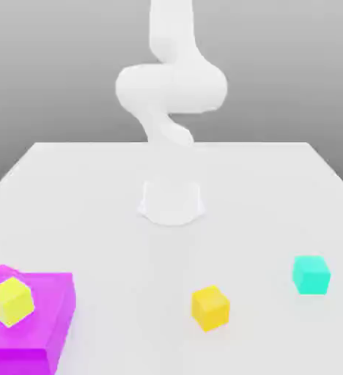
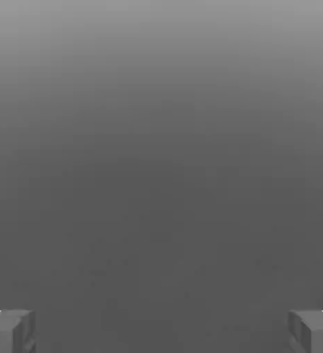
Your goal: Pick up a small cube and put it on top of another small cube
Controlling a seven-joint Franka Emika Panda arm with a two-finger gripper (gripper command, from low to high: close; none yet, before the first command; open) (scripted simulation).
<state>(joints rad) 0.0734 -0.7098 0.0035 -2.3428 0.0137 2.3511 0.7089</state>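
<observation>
Table: flat white top (image 1: 123, 293)
Gripper: two-finger (image 2: 161, 334), spread wide, nothing between
Yellow cube: small (image 1: 11, 301), on magenta block (image 1: 28, 315)
Orange-yellow cube: small (image 1: 210, 307), on table
Turquoise cube: small (image 1: 311, 275), on table

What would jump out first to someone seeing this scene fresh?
Probably the big magenta block at the exterior view's lower left, with a yellow cube sitting tilted on it. Next, the turquoise cube toward the exterior view's right and the orange-yellow cube right of centre, both vivid on the pale surface. In the hand view, the gripper stands open with nothing between its fingers.
</observation>
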